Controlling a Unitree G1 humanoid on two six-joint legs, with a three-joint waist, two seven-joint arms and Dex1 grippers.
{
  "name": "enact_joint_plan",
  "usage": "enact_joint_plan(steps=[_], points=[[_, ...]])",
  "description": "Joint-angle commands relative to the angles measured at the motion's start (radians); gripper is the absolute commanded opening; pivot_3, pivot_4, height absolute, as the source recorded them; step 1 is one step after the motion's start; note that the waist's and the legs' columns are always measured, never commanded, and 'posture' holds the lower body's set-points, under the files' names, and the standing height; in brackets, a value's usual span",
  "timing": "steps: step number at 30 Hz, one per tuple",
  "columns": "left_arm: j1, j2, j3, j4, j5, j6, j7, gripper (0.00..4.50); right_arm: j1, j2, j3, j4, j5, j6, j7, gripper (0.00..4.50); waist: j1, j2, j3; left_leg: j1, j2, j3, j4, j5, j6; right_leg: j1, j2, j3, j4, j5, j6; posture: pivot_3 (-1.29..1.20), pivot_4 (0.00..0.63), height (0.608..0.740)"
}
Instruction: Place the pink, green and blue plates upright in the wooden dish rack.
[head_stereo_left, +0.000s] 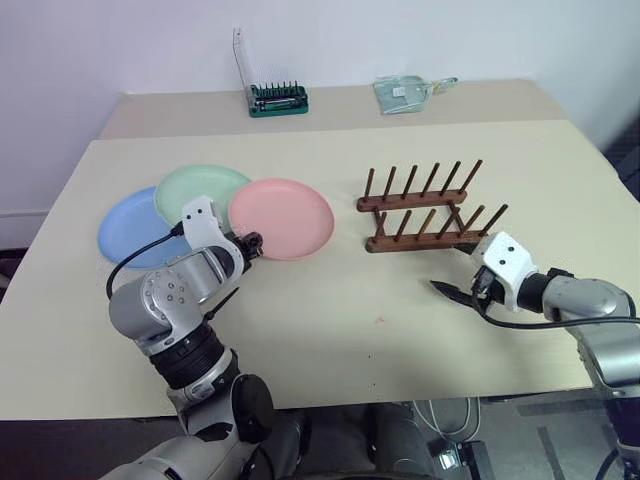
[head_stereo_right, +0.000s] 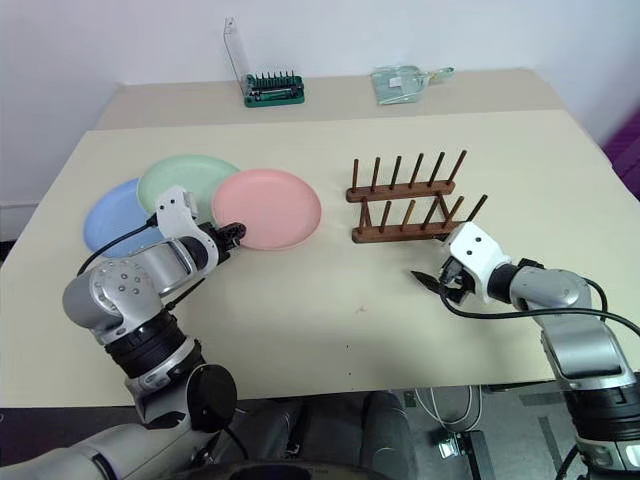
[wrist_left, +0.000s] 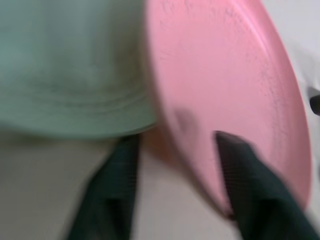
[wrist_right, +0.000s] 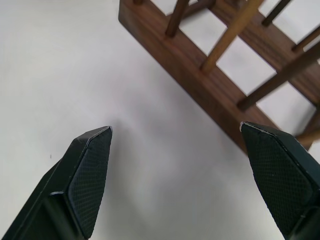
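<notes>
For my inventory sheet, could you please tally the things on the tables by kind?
Plates: 3, a pink plate, a green plate, a blue plate
Wooden dish rack: 1
Green tray of screwdriver bits: 1
Clear bag: 1
Total: 6

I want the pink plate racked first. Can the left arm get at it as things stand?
Probably yes: the left gripper already straddles the pink plate at its near rim, nothing between them.

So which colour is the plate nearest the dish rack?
Salmon pink: the pink plate, clearest in the left eye view.
</notes>
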Motion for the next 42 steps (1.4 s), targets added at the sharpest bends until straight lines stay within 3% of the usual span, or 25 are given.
enact_joint_plan(steps=[1,8,12,15,18,21,24,29,32,36,42], points=[[-0.029,-0.054,-0.008,-0.020,-0.038,0.009,-0.014,0.15,0.007,-0.007,-0.043,-0.056,0.012,0.004,-0.011,4.20,0.001,0.000,0.000,0.000,0.000,0.000,0.000,0.000,0.000,0.000,0.000,0.000,0.000,0.000,0.000,0.00,0.150,0.740],[0.032,-0.034,-0.025,-0.057,-0.147,0.009,-0.052,0.07,-0.002,-0.056,-0.059,-0.088,0.006,0.007,0.019,4.20,0.001,0.000,0.000,0.000,0.000,0.000,0.000,0.000,0.000,0.000,0.000,0.000,0.000,0.000,-0.001,0.00,0.150,0.740],[0.030,-0.002,-0.053,-0.123,-0.218,0.009,-0.123,0.02,-0.029,-0.115,-0.101,-0.130,0.098,0.090,0.099,4.35,0.001,-0.001,0.001,-0.001,0.000,0.000,0.000,0.000,0.000,-0.001,0.000,0.000,0.000,0.000,-0.001,0.00,0.150,0.740],[0.021,0.032,-0.100,-0.176,-0.252,-0.115,-0.161,0.02,-0.151,-0.136,-0.129,-0.241,0.231,0.187,0.129,4.35,-0.003,0.000,0.002,-0.001,0.002,0.001,0.000,0.000,-0.001,-0.001,0.001,0.000,0.000,0.001,-0.002,0.00,0.150,0.740],[-0.019,0.043,-0.091,-0.166,-0.253,-0.234,-0.149,0.02,-0.309,-0.100,-0.054,-0.320,0.210,0.187,0.068,4.35,-0.001,0.000,0.002,-0.001,0.004,0.003,0.000,0.000,-0.001,-0.001,0.003,0.001,0.000,0.002,-0.002,0.00,0.150,0.740],[-0.075,0.083,-0.113,-0.129,-0.241,-0.349,-0.133,0.02,-0.474,-0.014,0.142,-0.343,0.031,0.085,-0.015,4.35,-0.002,-0.003,0.004,0.000,0.005,0.004,0.000,0.000,-0.002,-0.001,0.003,0.001,-0.001,0.002,-0.002,0.00,0.150,0.740],[-0.118,0.078,-0.110,-0.106,-0.270,-0.399,-0.112,0.02,-0.537,0.028,0.298,-0.306,-0.149,-0.016,-0.048,4.35,0.006,-0.005,0.004,-0.001,0.004,0.003,0.000,0.000,-0.002,-0.002,0.003,0.001,0.000,0.002,-0.003,0.00,0.150,0.740],[-0.167,0.055,-0.118,-0.090,-0.314,-0.411,-0.058,0.02,-0.620,0.124,0.491,-0.125,-0.451,-0.228,-0.167,4.35,0.001,-0.007,0.004,-0.006,0.001,0.002,0.001,-0.001,-0.001,-0.006,0.002,0.001,-0.001,0.002,-0.003,0.00,0.150,0.740],[-0.177,0.028,-0.107,-0.103,-0.365,-0.396,-0.034,0.02,-0.653,0.163,0.542,-0.013,-0.589,-0.309,-0.237,4.35,-0.002,-0.007,0.004,-0.009,0.003,0.002,0.001,0.000,-0.002,-0.011,0.003,0.001,0.001,0.003,-0.004,0.00,0.150,0.740],[-0.163,0.021,-0.110,-0.126,-0.413,-0.370,0.006,0.00,-0.656,0.159,0.557,0.081,-0.738,-0.414,-0.327,3.03,-0.003,-0.007,0.004,-0.010,0.004,0.002,0.001,0.001,-0.003,-0.012,0.004,0.001,0.001,0.004,-0.006,0.00,0.150,0.740],[-0.133,0.038,-0.124,-0.129,-0.452,-0.360,0.039,0.00,-0.627,0.186,0.515,0.078,-0.795,-0.425,-0.352,0.07,-0.002,-0.007,0.004,-0.010,0.004,0.002,0.001,0.002,-0.004,-0.012,0.005,0.001,0.001,0.005,-0.007,0.00,0.150,0.740]])
